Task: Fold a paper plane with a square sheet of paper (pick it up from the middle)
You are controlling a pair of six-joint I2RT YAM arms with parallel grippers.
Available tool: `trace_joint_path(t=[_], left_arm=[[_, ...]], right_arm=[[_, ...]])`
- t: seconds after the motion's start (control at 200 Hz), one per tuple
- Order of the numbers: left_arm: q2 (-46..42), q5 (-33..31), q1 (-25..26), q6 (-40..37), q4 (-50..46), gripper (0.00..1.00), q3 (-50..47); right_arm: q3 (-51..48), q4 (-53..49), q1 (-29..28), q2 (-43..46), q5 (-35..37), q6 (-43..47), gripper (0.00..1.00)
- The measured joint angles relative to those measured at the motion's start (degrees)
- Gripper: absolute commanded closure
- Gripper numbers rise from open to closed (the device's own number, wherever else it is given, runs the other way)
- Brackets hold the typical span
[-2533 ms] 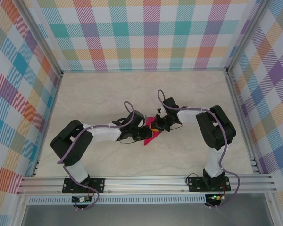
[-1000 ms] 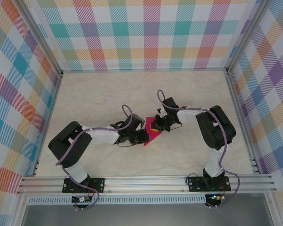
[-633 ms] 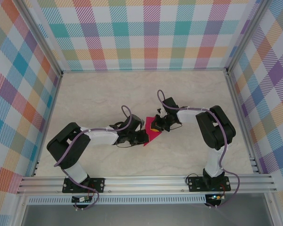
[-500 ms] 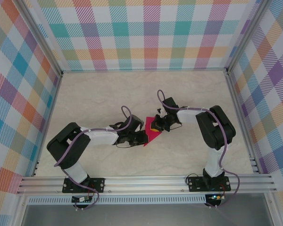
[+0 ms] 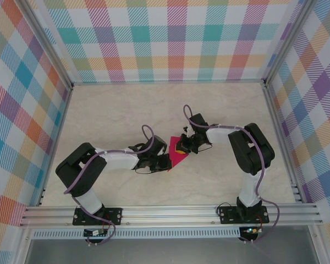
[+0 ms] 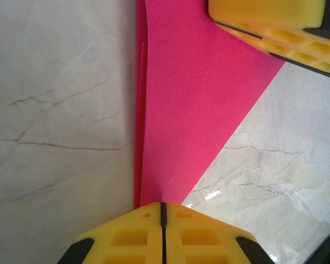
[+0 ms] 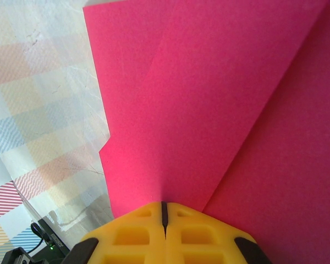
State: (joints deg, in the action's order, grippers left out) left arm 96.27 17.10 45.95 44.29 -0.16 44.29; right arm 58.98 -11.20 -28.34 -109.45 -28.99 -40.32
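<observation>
At mid-table, left hand point(image 5: 167, 161) and right hand point(image 5: 180, 147) touch paper plane point(image 6: 192, 99).

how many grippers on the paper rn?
2. Left gripper, shut, at the paper's narrow tip; right gripper, shut, at its wider end. Pinching or just pressing: can't tell.

My fingers point(image 6: 126, 236) are yellow, and the folded paper point(image 6: 192, 110) at twelve o'clock from them is magenta-pink. The table point(image 6: 55, 110) is cream marble with brown veins; the walls point(image 5: 176, 38) carry pastel plaid.
</observation>
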Motion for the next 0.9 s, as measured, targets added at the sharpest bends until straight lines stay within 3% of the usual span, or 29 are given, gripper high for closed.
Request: trace_joint_path(t=[0.425, 0.9], left_arm=[[-0.81, -0.44, 0.85, -0.15, -1.22, 0.9, 0.5], [-1.07, -1.33, 1.49, -0.17, -3.39, 0.92, 0.48]], right_arm=[[0.02, -0.04, 0.0, -0.02, -0.02, 0.0, 0.99], [0.09, -0.09, 0.0, -0.13, -0.17, 0.0, 0.99]])
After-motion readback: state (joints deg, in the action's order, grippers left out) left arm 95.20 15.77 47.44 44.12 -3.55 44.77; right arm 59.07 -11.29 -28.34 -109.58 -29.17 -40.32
